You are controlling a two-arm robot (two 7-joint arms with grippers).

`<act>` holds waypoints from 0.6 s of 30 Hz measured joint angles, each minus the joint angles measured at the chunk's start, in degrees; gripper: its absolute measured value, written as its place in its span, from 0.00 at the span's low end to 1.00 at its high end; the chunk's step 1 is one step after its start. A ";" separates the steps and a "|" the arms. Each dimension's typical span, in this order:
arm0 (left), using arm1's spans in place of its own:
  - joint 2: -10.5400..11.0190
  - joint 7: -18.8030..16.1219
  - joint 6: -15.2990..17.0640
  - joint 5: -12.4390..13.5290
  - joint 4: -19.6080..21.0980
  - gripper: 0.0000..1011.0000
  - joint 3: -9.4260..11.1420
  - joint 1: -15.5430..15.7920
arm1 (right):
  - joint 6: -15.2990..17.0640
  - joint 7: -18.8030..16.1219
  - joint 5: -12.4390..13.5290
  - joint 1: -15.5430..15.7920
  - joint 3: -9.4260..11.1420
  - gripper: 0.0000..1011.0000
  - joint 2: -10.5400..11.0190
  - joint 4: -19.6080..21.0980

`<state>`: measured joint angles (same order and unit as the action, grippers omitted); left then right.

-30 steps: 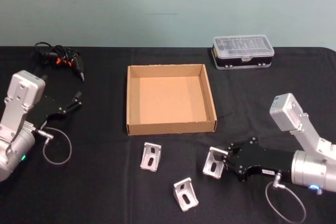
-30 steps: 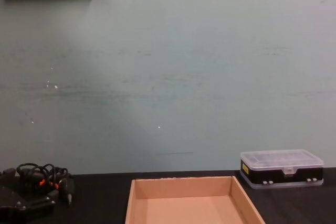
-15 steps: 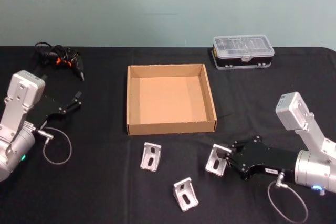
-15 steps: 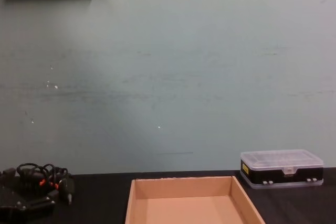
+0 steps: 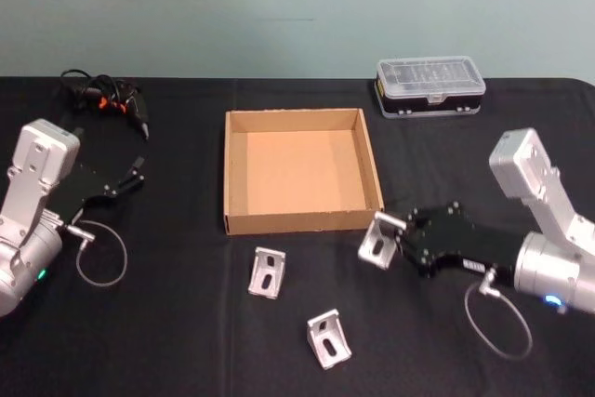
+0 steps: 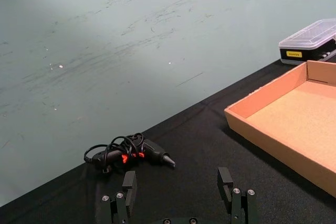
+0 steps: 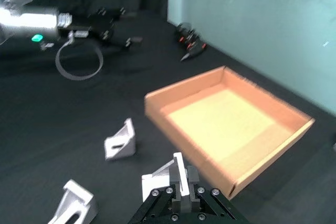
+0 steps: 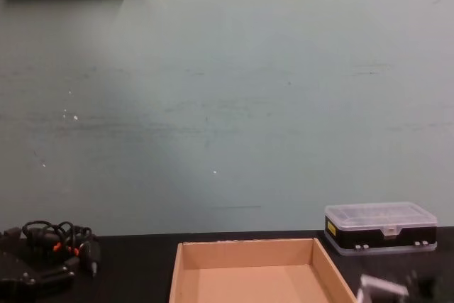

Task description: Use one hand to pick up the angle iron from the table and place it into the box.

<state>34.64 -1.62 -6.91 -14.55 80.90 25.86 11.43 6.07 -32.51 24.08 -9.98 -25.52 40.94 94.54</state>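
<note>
My right gripper [image 5: 398,241] is shut on one silver angle iron [image 5: 378,238] and holds it off the black table [image 5: 177,341], just outside the front right corner of the tan cardboard box [image 5: 302,223]. In the right wrist view the held angle iron [image 7: 159,180] sits against the closed fingers [image 7: 185,179], with the box [image 7: 178,129] beyond. In the chest view it shows blurred at the lower right [image 8: 383,290]. Two more angle irons [image 5: 267,272] [image 5: 328,338] lie in front of the box. The left gripper [image 5: 138,172] rests open at the far left.
A clear-lidded plastic case [image 5: 429,86] stands at the back right. A black tool with a coiled cable [image 5: 107,104] lies at the back left. Cable loops hang from both wrists near the table [image 5: 100,258] [image 5: 497,327].
The right gripper has risen and moved back toward the box's front right corner with the angle iron in it. It now shows in the chest view's lower right. The left arm is still.
</note>
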 joint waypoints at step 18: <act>0.00 0.00 0.00 0.00 0.00 1.00 0.00 0.00 | 2.83 4.65 -6.55 -11.59 -1.47 0.09 -10.57 -10.01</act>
<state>34.65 -1.62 -6.91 -14.55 80.90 25.86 11.43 8.90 -27.85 17.53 -21.57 -26.99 30.37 84.53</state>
